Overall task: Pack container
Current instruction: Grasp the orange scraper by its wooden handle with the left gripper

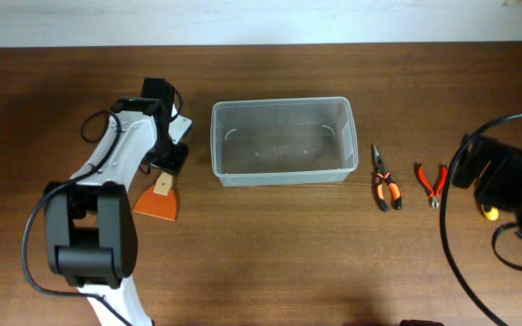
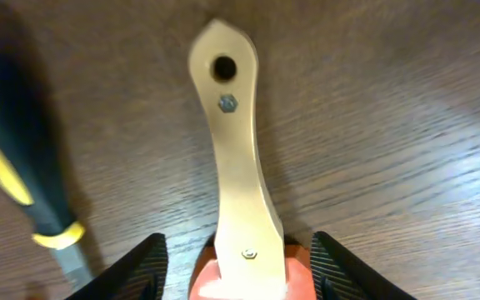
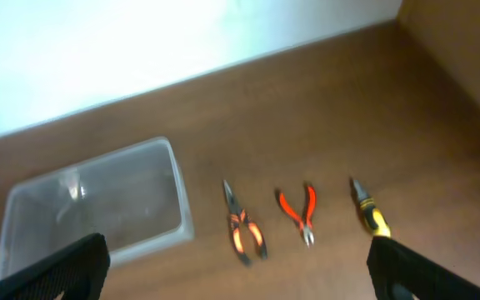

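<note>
While the clear rectangular plastic container [image 1: 279, 177] sits empty, the left claw [image 2: 238, 250], wide, straddles an orange wooden-handled scraper [image 2: 232, 150]. Right claw [image 3: 236, 254] gapes, empty.

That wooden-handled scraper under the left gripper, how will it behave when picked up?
The scraper looks rigid: flat wooden handle, bolted on. Lying flat, it shouldn't roll. Its wide orange blade probably makes it end-heavy, so it might tilt in the left gripper.
</note>
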Controlling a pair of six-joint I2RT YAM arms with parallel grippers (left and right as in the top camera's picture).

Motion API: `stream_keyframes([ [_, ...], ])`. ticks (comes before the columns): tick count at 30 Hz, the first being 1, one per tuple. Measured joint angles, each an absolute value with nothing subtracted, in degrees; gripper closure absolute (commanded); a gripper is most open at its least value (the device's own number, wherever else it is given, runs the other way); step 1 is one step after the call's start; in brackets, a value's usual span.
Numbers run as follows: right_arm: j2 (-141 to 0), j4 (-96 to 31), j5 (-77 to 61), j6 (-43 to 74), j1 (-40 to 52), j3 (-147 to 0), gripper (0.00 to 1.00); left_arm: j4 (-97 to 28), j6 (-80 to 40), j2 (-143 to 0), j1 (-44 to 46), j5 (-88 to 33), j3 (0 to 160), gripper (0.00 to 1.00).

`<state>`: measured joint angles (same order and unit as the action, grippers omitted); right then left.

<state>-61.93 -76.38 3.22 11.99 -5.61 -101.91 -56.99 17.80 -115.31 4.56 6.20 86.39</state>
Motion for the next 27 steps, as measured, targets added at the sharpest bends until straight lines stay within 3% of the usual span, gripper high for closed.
stream_keyframes([
  [12,-64.4,-82.6,6.9,12.0,-5.6,-101.9,0.01,-61.5,18.1,-116.2,4.3,6.2,85.5,0.36],
  [27,-66.2,-84.0,7.7,12.0,-5.6,-101.9,0.01,-55.7,18.1,-116.3,4.3,6.2,79.9,0.37],
])
